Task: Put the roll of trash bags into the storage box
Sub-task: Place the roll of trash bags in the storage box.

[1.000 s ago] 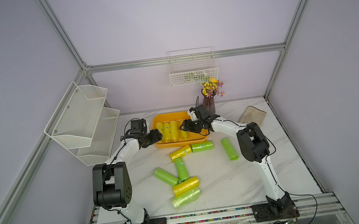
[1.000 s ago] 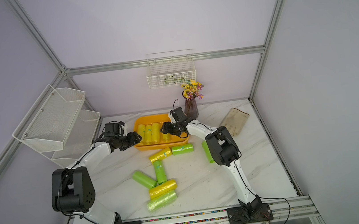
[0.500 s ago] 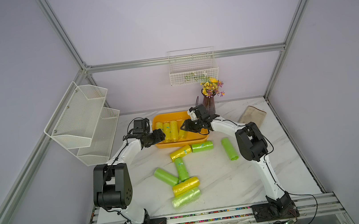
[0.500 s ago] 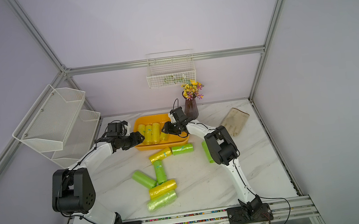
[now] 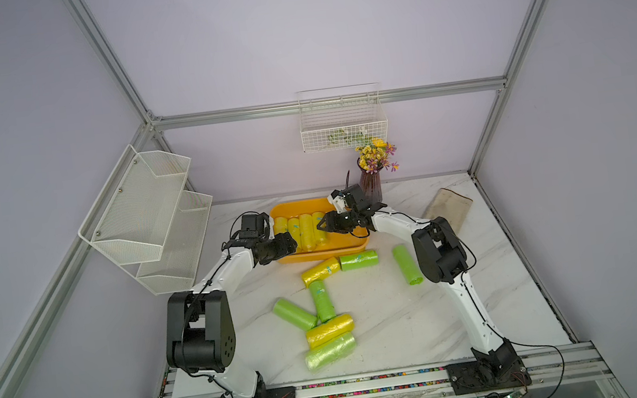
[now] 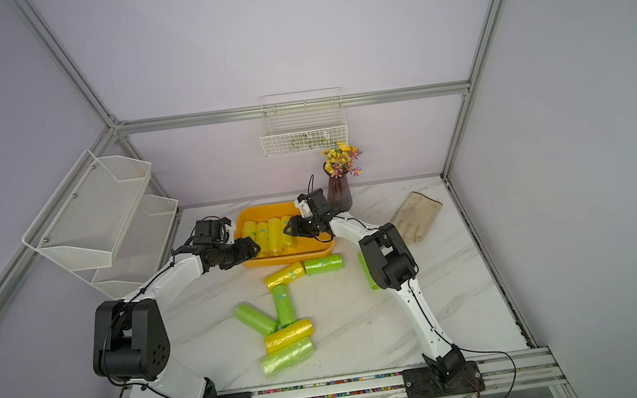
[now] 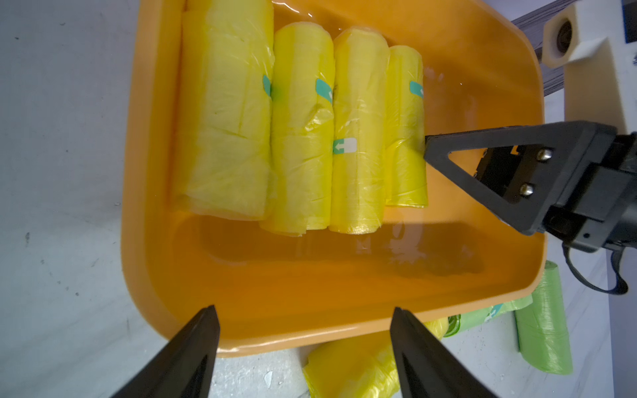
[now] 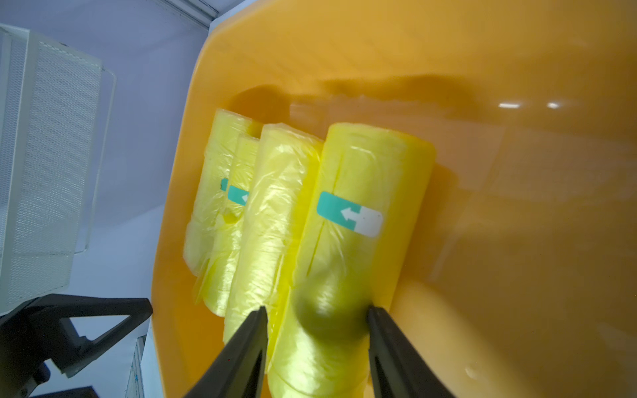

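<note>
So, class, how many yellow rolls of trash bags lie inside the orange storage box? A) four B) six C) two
A: the left wrist view shows four yellow rolls lying side by side on the floor of the storage box.

storage box (image 5: 327, 253): orange-yellow | inside, end roll (image 8: 362, 172): yellow, teal-white arrow label | outside, loose rolls (image 5: 328, 329): yellow, green | table (image 5: 402, 322): white, grey-veined

words: none legible | sign: teal-and-white sticker (image 8: 350, 214) bearing a white arrow, on yellow roll (image 8: 375, 162) in storage box (image 5: 323, 254) at table (image 5: 386, 324) 12 o'clock | same arrow sticker on neighbour roll (image 7: 358, 179) | teal sticker edges (image 7: 324, 90) on further rolls, unreadable
</note>
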Robot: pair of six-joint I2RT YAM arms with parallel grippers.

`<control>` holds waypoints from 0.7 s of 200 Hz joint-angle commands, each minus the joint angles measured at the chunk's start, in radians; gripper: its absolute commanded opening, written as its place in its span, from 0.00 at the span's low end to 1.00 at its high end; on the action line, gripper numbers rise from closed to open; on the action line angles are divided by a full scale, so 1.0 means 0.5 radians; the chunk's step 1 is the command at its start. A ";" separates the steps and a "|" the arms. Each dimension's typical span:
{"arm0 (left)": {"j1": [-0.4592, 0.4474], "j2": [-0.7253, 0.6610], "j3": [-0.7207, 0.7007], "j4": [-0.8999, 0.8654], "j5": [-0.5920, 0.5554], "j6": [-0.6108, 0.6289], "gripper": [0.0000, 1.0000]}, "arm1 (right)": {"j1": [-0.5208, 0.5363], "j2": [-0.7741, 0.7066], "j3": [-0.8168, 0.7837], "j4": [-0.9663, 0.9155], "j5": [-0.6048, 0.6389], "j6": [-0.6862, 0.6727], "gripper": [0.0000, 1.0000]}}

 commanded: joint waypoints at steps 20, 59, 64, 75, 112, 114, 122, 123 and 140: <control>-0.064 -0.110 0.000 -0.035 0.002 0.102 0.79 | 0.012 -0.087 -0.036 -0.008 -0.014 -0.095 0.52; -0.158 -0.137 -0.003 -0.098 0.000 0.202 0.80 | -0.007 -0.228 -0.106 -0.007 0.042 -0.084 0.54; -0.171 -0.141 -0.002 -0.106 -0.001 0.214 0.80 | -0.009 -0.252 -0.117 -0.002 0.045 -0.084 0.55; -0.203 -0.147 -0.011 -0.123 -0.001 0.242 0.80 | -0.016 -0.306 -0.144 0.011 0.056 -0.081 0.56; -0.319 -0.161 -0.036 -0.180 0.002 0.344 0.80 | -0.035 -0.533 -0.326 0.070 0.074 -0.082 0.58; -0.326 -0.160 -0.038 -0.184 0.002 0.351 0.80 | -0.037 -0.546 -0.340 0.074 0.075 -0.083 0.58; -0.355 -0.165 -0.044 -0.196 -0.007 0.363 0.80 | -0.039 -0.604 -0.409 0.090 0.085 -0.084 0.58; -0.359 -0.165 -0.045 -0.197 -0.007 0.363 0.80 | -0.039 -0.610 -0.418 0.092 0.086 -0.084 0.58; -0.420 -0.157 -0.059 -0.215 -0.026 0.451 0.81 | -0.055 -0.724 -0.567 0.138 0.088 -0.085 0.58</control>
